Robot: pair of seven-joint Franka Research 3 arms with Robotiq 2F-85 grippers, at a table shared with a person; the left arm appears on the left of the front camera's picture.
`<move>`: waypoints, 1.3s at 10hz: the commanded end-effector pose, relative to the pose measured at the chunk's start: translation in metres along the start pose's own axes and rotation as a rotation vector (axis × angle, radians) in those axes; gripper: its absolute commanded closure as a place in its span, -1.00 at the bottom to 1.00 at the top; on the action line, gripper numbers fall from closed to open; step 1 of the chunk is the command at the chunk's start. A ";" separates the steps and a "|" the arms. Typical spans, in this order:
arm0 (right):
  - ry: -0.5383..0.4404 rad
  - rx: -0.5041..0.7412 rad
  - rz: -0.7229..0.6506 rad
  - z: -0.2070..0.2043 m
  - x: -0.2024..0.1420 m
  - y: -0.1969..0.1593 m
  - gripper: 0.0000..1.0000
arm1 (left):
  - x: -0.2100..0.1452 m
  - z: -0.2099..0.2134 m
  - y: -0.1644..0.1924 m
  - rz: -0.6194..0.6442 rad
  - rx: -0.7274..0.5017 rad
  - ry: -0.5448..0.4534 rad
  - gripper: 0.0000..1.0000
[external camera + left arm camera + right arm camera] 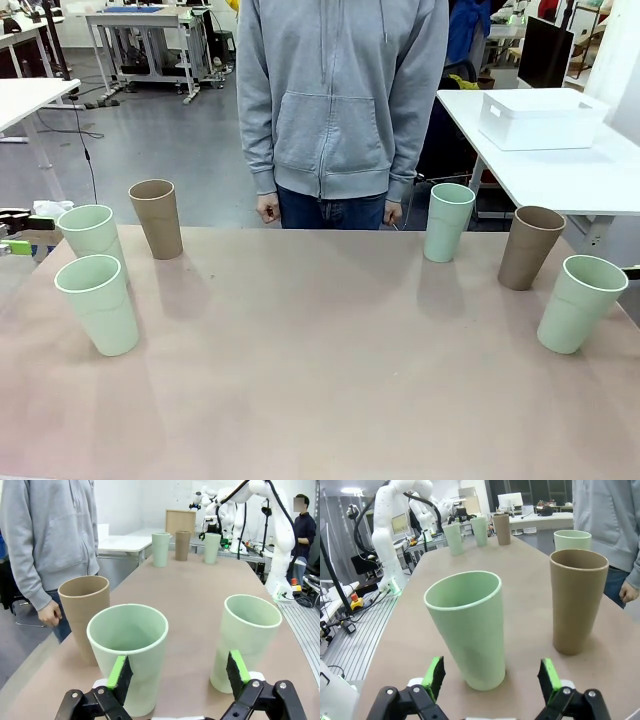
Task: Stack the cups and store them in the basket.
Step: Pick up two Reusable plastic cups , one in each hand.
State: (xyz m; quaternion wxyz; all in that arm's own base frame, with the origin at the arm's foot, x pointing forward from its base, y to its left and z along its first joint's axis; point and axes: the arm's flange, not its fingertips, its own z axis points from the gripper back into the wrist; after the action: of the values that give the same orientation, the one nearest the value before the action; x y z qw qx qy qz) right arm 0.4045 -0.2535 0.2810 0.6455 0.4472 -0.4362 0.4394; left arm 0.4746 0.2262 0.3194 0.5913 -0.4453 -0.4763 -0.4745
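Note:
Six cups stand upright on the table. On the left are two mint cups (98, 303) (90, 235) and a brown cup (157, 218). On the right are a mint cup (447, 221), a brown cup (529, 246) and a mint cup (580, 302). The white basket (540, 118) sits on a separate table at the far right. My left gripper (179, 672) is open, just left of the two mint cups on that side. My right gripper (490, 677) is open just behind a mint cup (467, 627), with a brown cup (577, 605) beside it.
A person in a grey hoodie (340, 90) stands at the far edge of the table, hands hanging at the sides. The pinkish tabletop (320, 360) is bare between the two cup groups. The other arm's white base (280, 540) rises beside the table.

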 end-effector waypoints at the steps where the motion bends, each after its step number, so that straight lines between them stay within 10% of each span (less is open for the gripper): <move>1: 0.015 0.009 0.008 0.001 0.008 0.006 -1.00 | 0.004 -0.008 -0.003 -0.014 0.015 0.027 -1.00; 13: -0.133 0.073 0.061 -0.031 -0.032 -0.008 -1.00 | -0.050 0.005 0.075 -0.048 0.039 -0.103 -1.00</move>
State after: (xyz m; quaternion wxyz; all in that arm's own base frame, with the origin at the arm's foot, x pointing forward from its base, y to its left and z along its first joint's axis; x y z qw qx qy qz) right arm 0.4094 -0.2316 0.2380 0.5916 0.4819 -0.4697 0.4440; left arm 0.5367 0.2456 0.2638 0.5717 -0.4441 -0.5150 -0.4590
